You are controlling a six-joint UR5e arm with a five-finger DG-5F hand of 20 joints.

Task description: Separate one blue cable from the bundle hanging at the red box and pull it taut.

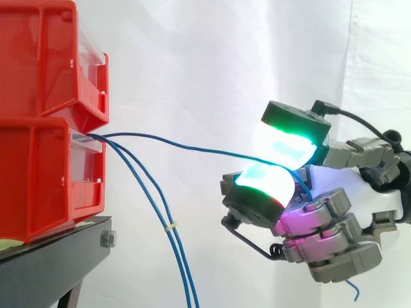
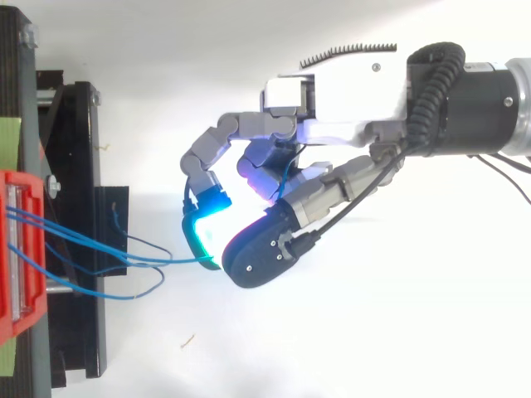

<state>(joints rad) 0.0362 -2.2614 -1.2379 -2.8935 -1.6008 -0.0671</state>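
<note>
Two red bins [image 1: 38, 58] sat stacked on the black stand [image 1: 58, 253] at the left of the side view, and the hand [image 1: 321, 224] stood at the right, well apart from them. You had its pads [image 1: 282, 144] closed in a pinch on one blue cable [image 1: 192, 145], which ran from the lower bin [image 1: 38, 179] through open air to the hand with only a slight sag. The rest of the bundle [image 1: 172, 237] hung down beside the stand, gathered by a pale tie [image 1: 170, 226].

I judge that cable light, limp and slick-jacketed, so it would slide through a loose pinch and kink under a hard one. Your hold far out from the bin, clear of the tie, looked the right place.

Side on, you could see the sag and a loose end [image 1: 352, 292] poking out under the hand. From above, you got what that hid: the bundle's strands fanning sideways from the bin, and the cable meeting the cyan pad [image 2: 203, 240]
</note>
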